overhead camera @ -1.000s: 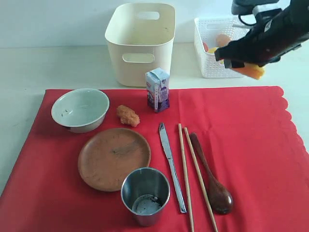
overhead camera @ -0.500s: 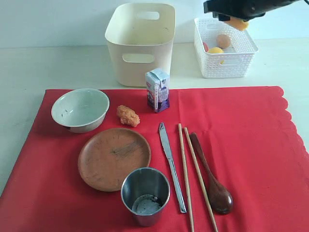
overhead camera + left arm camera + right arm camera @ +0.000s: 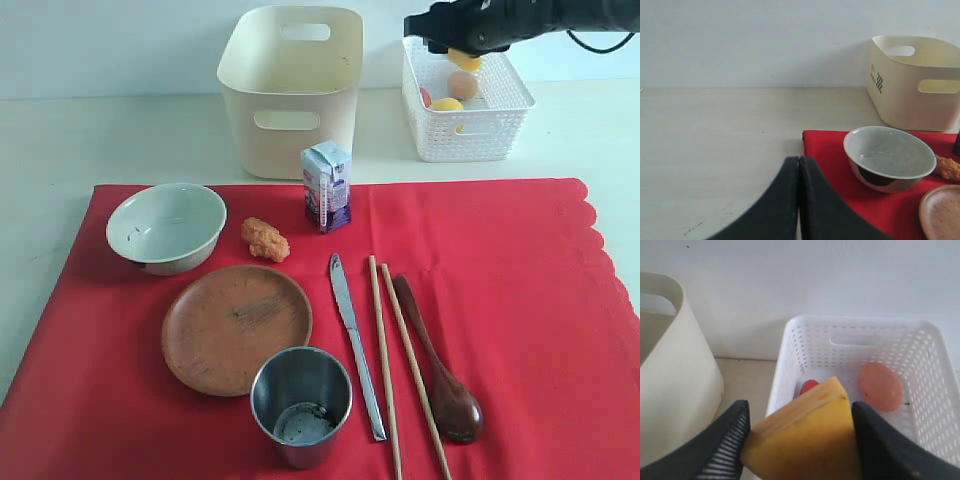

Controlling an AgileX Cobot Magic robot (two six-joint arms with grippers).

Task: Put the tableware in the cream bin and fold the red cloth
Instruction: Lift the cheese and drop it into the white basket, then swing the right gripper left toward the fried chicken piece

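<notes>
— Right gripper (image 3: 460, 52), at one o'clock in the exterior view: what did it carry?
— It was clamped on a yellow cheese wedge (image 3: 464, 61), poised over the white lattice basket (image 3: 470, 135), seemingly clearing food away before the tableware. The cream bin (image 3: 290, 120) stood at twelve o'clock, just beyond the red cloth (image 3: 520, 280).
— And the tableware?
— All lay on the cloth, none yet binned: bowl (image 3: 166, 226) at ten o'clock, plate (image 3: 236, 327) and steel cup (image 3: 300, 400) toward seven, knife (image 3: 352, 340), chopsticks (image 3: 395, 360) and spoon (image 3: 440, 375) lined up at six. A milk carton (image 3: 327, 185) stood just before the bin, on the likely path; the cloth's three o'clock side, scalloped edge included, lay bare.
— Left wrist view?
— Left gripper (image 3: 799, 200) had its fingers pressed together, holding nothing, over bare table (image 3: 715, 150) beside the cloth's corner, bowl near.
— Right wrist view?
— The wedge filled the jaws above the basket's rim; an egg (image 3: 880, 386) and a red item (image 3: 809, 386) lay inside, with room between.
</notes>
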